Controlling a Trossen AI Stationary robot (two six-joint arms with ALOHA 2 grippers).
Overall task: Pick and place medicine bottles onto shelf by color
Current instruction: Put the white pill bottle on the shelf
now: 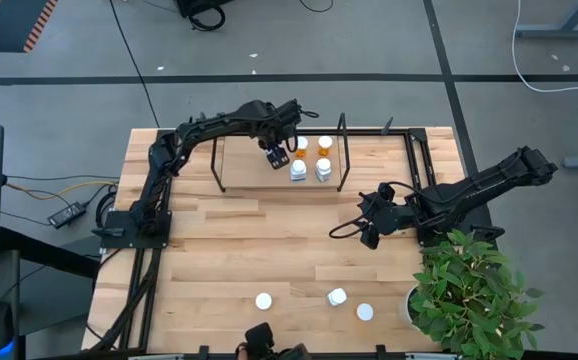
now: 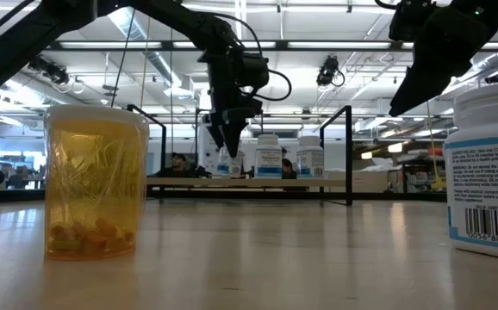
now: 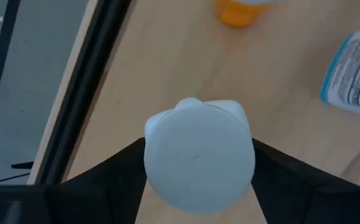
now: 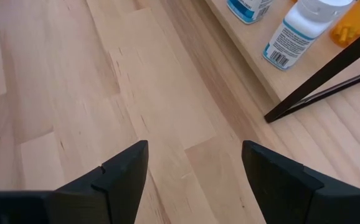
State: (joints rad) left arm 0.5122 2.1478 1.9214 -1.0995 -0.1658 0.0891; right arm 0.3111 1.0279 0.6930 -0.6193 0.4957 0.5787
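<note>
Left gripper [image 3: 198, 186] over the shelf [image 1: 244, 170], at twelve o'clock on the table, clamps a white-capped bottle [image 3: 198, 155]; lower straight beside the orange bottle [image 1: 301, 148]; release upright; right gripper [image 4: 195, 168] idles open, three o'clock.

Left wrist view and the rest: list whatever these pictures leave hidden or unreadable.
- Bottle between the left gripper's fingers: left wrist view shows only its white cap, which hides the body, so its colour is unknown.
- Near-edge bottles: high view shows caps only.
- White bottle: low view's right edge cuts it off.
- Shelf labels: too small to read in the high view.
- Right gripper: nothing between its fingers.
</note>
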